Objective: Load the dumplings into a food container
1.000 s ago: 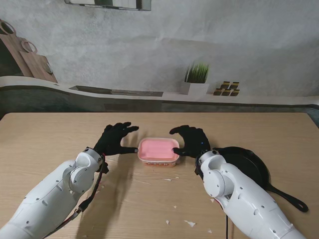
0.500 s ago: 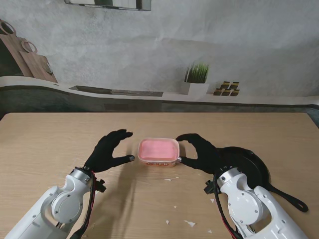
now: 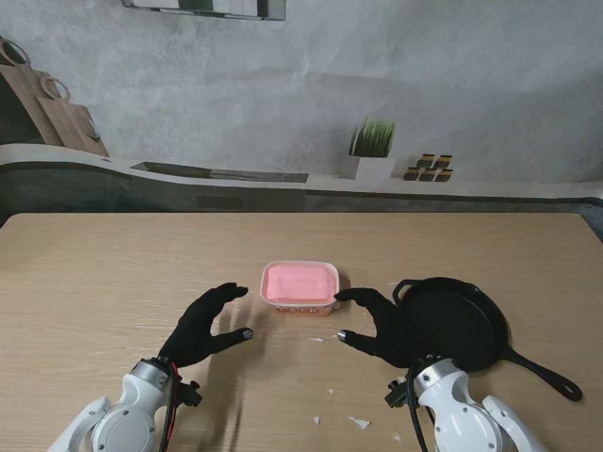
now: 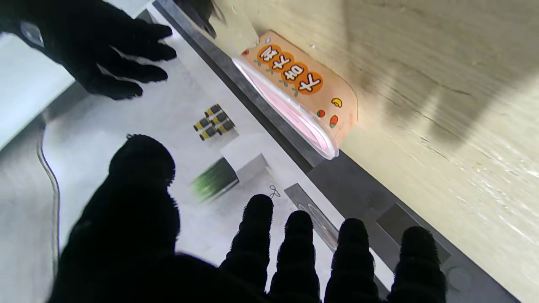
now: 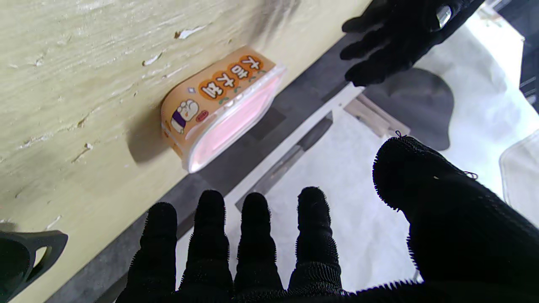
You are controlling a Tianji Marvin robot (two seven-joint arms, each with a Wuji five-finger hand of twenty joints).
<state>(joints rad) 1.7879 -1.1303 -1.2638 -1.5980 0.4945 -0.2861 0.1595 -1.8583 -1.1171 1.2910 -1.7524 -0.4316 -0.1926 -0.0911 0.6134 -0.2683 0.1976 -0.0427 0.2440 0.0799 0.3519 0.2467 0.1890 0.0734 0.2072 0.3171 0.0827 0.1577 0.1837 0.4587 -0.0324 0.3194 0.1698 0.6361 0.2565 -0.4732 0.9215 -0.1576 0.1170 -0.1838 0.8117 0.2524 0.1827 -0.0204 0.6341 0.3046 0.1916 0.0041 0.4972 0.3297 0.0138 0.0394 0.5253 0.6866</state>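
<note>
Left robot hand (image 3: 203, 327) hovering over the bench (image 3: 94, 273), black-gloved fingers spread apart, holding nothing. Food container (image 3: 300, 286) at about 1 o'clock from that hand, near but apart from it, resting mid-bench with pink lid shut. Right robot hand (image 3: 379, 326) at about 5 o'clock from the container, fingers likewise splayed and empty, index tip just short of the container's near right corner. Black pan (image 3: 460, 322) at 3 o'clock from the container, partly behind the right robot hand.

Compared with half a second back: both robot hands drawn toward me and off the container's sides, where they flanked it closely; container unmoved.

From the left wrist view: container (image 4: 303, 90) seen side-on with orange printed wall, own fingers (image 4: 298, 252) apart, the other hand (image 4: 90, 46) across the frame. From the right wrist view: same container (image 5: 219, 107), a corner of the pan (image 5: 25, 252) cut by the frame edge, the left robot hand (image 5: 396, 38) opposite.

No dumplings to make out; container contents hidden under the lid. White flecks (image 3: 356, 422) on the bench too small to identify.
</note>
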